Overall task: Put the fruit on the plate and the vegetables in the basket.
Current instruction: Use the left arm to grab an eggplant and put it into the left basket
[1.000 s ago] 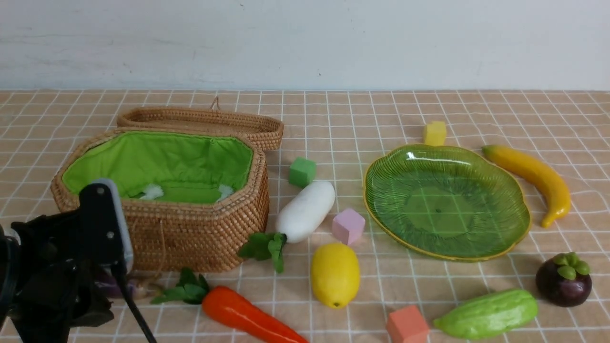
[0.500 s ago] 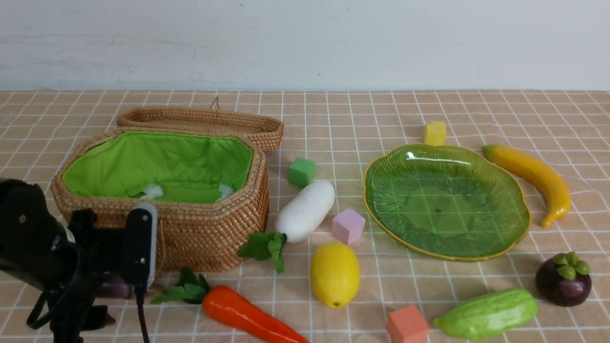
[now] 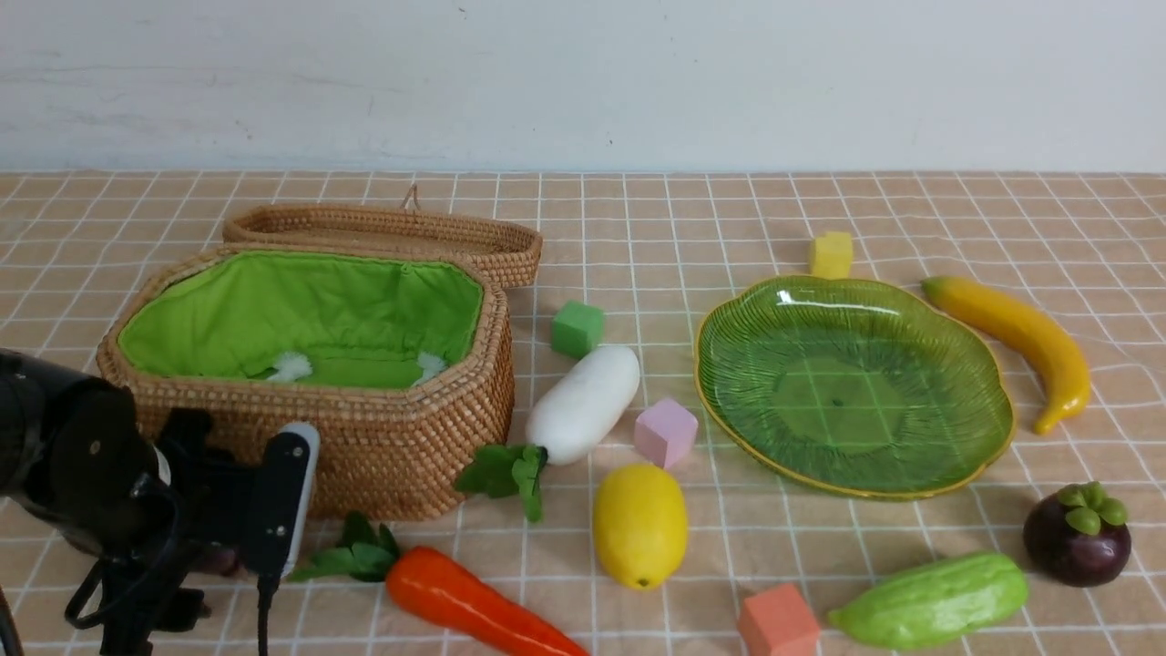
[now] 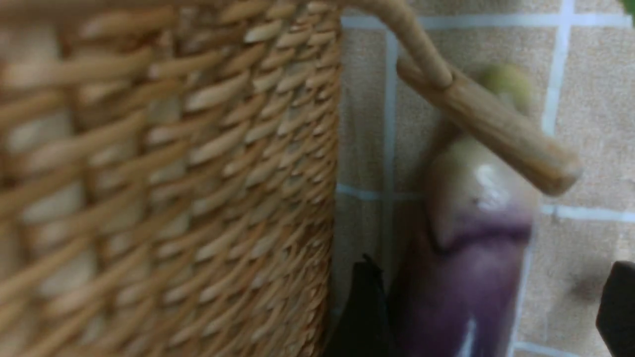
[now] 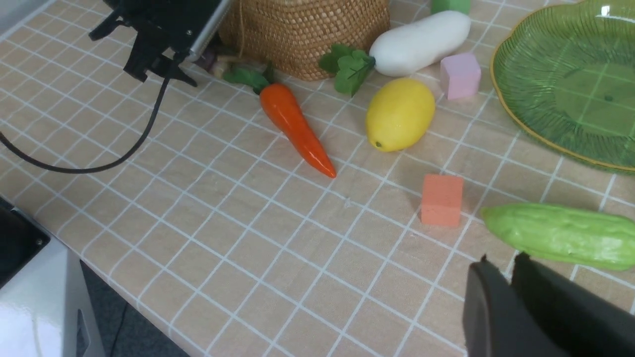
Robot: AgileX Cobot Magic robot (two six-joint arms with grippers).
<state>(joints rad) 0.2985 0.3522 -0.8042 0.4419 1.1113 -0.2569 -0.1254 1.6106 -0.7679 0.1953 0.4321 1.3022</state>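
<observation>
My left gripper [image 3: 246, 547] sits low at the front of the wicker basket [image 3: 392, 437], open, its fingers either side of the purple eggplant [image 4: 461, 287] without closing on it. The basket's wooden toggle [image 4: 486, 129] lies across the eggplant's pale stem end. The carrot [image 3: 465, 601], radish [image 3: 583, 401], lemon [image 3: 640, 524] and gourd [image 3: 929, 599] lie on the cloth. The banana [image 3: 1020, 337] and mangosteen [image 3: 1078, 538] lie beside the green plate [image 3: 701, 364], which holds nothing. My right gripper [image 5: 501, 263] is shut and holds nothing, high above the table.
The basket's lid [image 3: 383, 232] lies behind the basket. Foam cubes are scattered about: green [image 3: 577, 328], pink [image 3: 666, 432], orange [image 3: 777, 621], yellow [image 3: 832, 254]. The left arm's cable [image 5: 99, 158] trails over the cloth toward the table's front edge [image 5: 124, 297].
My left gripper has swung down and to the right along the basket's front and has opened round the eggplant. Nothing on the table has moved.
</observation>
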